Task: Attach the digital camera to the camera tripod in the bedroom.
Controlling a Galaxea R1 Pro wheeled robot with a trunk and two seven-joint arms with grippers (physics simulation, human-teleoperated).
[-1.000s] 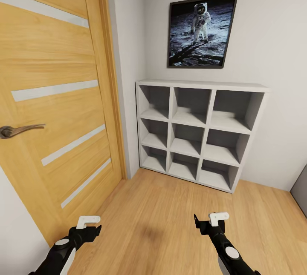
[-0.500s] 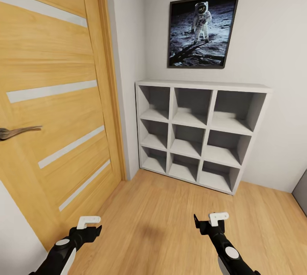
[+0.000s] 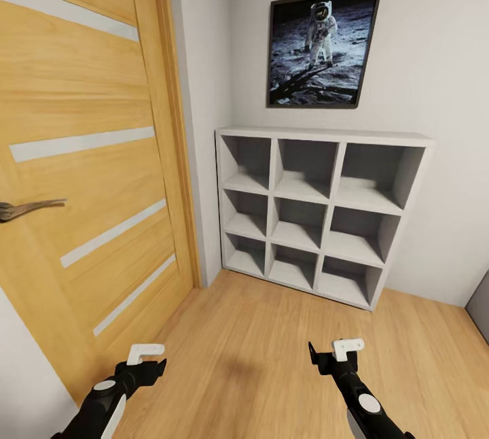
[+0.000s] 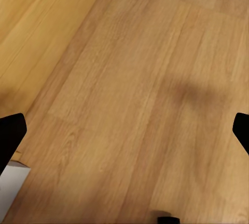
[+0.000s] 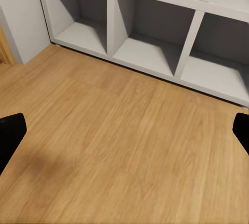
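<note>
I face a corner of the bedroom, with its pale grey walls and light wood floor (image 3: 272, 337). The digital camera and the camera tripod are out of view. My left gripper (image 3: 146, 363) hangs low over the floor beside the wooden door (image 3: 81, 174). In the left wrist view its black fingertips (image 4: 10, 135) stand far apart, open and empty. My right gripper (image 3: 334, 356) hovers over the floor in front of the white cube shelf (image 3: 319, 211). It too is open, with nothing between its fingers (image 5: 10, 133).
The wooden door with a metal handle (image 3: 27, 208) runs along the left, close to my left arm. The cube shelf stands against the far wall with bare compartments (image 5: 145, 47). An astronaut picture (image 3: 320, 48) hangs above it. A grey edge (image 3: 479, 306) shows at the right.
The whole picture has shifted slightly, the door handle sliding left, so the camera moved. My left gripper has drifted a little; the right one holds still.
</note>
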